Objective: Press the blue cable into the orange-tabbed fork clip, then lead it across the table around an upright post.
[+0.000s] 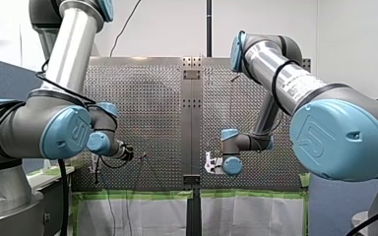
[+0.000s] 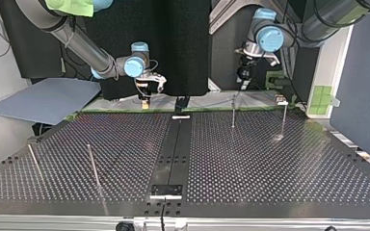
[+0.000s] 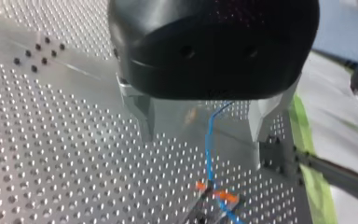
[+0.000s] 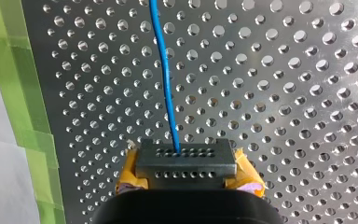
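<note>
The cable point(image 3: 209, 154) runs down to the clip point(image 3: 216, 193), with one arm holding it.
My right gripper point(image 4: 186, 170) is clamped on the cable's end. My left gripper point(image 3: 201, 135) stands wide apart astride it, just above the clip, gripping nothing. I cannot tell whether the cable is seated. It looks thin, light and limp, so I'd pinch it close beside the clip.

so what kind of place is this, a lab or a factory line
Most likely a robotics lab test bench, not a production line: my left arm and my right arm reach over a perforated table set with upright posts, its edge lined with green tape.
</note>
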Robot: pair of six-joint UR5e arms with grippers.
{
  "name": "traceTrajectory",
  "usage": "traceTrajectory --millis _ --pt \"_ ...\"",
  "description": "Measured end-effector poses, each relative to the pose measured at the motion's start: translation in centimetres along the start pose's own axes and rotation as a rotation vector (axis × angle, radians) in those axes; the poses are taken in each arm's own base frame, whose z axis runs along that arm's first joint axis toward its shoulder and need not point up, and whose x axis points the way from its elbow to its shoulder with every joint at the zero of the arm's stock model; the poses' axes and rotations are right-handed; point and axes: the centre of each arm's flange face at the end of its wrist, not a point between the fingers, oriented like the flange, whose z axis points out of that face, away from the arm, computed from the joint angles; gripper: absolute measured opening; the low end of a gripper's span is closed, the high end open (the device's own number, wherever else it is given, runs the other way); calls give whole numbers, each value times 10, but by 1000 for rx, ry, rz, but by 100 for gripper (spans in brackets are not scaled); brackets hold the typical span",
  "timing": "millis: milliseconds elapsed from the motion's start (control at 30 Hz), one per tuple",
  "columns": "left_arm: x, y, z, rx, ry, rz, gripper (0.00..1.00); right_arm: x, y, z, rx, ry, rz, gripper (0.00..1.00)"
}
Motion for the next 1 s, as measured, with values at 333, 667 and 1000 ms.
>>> traceTrajectory --millis 333,667,1000 --pt "-3 -6 2 6 -56 -35 100 0 0 0 0 1 1 0" --pt "-11 0 12 -58 -163 -22 100 1 -1 1 8 6 3 0" --pt "12 11 29 -127 -158 45 100 0 -1 1 12 5 10 0"
